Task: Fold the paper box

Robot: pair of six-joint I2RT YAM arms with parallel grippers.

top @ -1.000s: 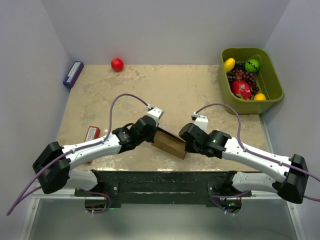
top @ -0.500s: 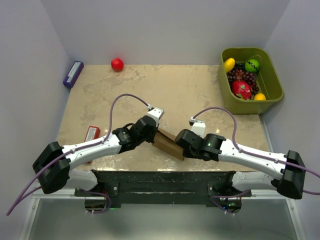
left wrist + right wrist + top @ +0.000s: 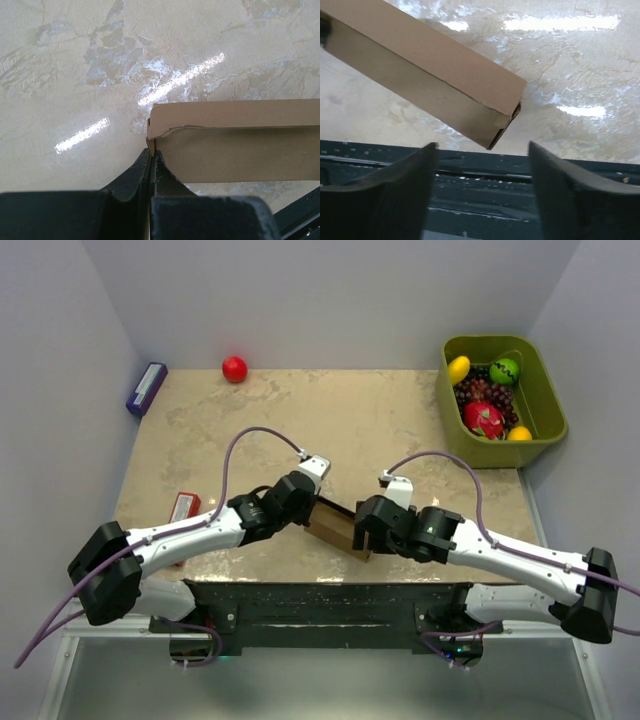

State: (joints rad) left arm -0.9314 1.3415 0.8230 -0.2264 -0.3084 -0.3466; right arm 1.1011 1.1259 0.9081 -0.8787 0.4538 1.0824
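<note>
Top external view is showing me the box (image 3: 337, 525) sitting as a brown folded tube near the near edge of the table (image 3: 350, 420), slanting between the two arms. I am seeing the left gripper (image 3: 305, 502) pinching shut on the box's left end; in the left wrist view its fingertips (image 3: 151, 155) are closing on just the thin corner of the cardboard (image 3: 240, 145). The right gripper (image 3: 365, 535) is standing with its jaws apart, and in the right wrist view the box's open right end (image 3: 420, 70) is lying between the fingers (image 3: 481, 147) without touching either. I am judging the main risk to be that single corner pinch: with so little cardboard held, the box could be pivoting or slipping out as soon as the right side pushes on it. Closing the right jaws hard across the hollow end could be crushing the tube instead of folding its end, and a slip here could be sending it off the near edge.
</note>
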